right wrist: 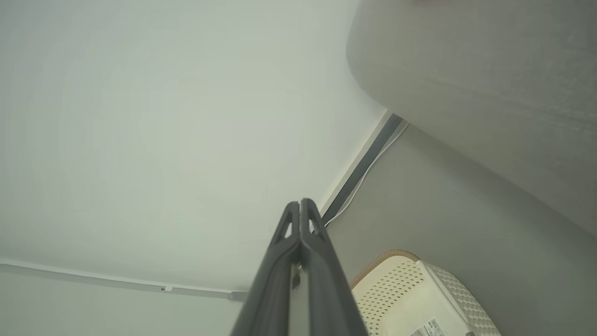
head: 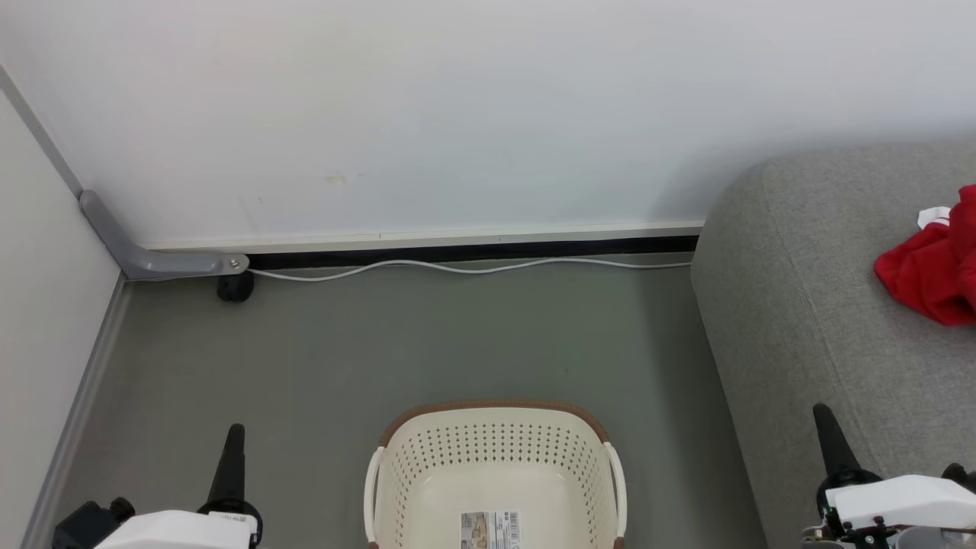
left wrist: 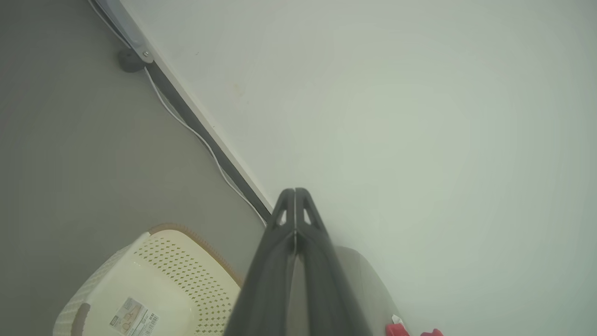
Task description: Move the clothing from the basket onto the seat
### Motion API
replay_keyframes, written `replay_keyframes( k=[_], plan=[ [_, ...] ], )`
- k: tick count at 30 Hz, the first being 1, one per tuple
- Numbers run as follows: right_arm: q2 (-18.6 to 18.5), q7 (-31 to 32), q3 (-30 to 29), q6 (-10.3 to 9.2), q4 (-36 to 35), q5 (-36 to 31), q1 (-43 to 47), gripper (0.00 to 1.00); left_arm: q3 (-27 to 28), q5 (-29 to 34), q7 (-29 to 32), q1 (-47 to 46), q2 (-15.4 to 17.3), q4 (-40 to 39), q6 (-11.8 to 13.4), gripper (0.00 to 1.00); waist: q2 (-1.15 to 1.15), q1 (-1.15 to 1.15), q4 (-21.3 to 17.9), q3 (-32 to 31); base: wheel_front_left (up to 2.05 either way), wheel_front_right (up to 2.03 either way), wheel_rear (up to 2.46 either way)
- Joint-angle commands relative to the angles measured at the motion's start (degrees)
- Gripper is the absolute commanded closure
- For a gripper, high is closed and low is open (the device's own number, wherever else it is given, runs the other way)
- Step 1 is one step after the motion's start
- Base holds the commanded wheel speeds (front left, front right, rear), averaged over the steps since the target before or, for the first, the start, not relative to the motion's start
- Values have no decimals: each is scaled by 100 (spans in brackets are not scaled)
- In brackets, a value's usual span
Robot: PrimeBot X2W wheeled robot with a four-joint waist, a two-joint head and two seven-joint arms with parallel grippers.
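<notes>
Red clothing (head: 926,274) is spotted at three o'clock on the grey sofa (head: 801,305); basket (head: 496,408) is seen at six; left gripper (head: 235,433) and right gripper (head: 822,413) are pressed together.

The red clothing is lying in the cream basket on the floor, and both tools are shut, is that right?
Not quite. The red clothing lies on the grey sofa, not in the basket, as the head view shows. The basket does stand on the floor, and the left tool and right tool are both shut.
</notes>
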Motion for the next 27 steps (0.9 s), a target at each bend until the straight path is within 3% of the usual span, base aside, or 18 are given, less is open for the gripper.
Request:
replay_keyframes(
  k=[1,27],
  plan=[
    [-84,71,28,15,-234,247,-210,100,156,-257,71,-335,105,-195,-31,100,0,0,1,0,0,0,0],
    [-99,492,-184,18,-516,1877,-222,100,225,-1847,492,-486,119,-423,-40,100,0,0,15,3,0,0,0]
  ],
)
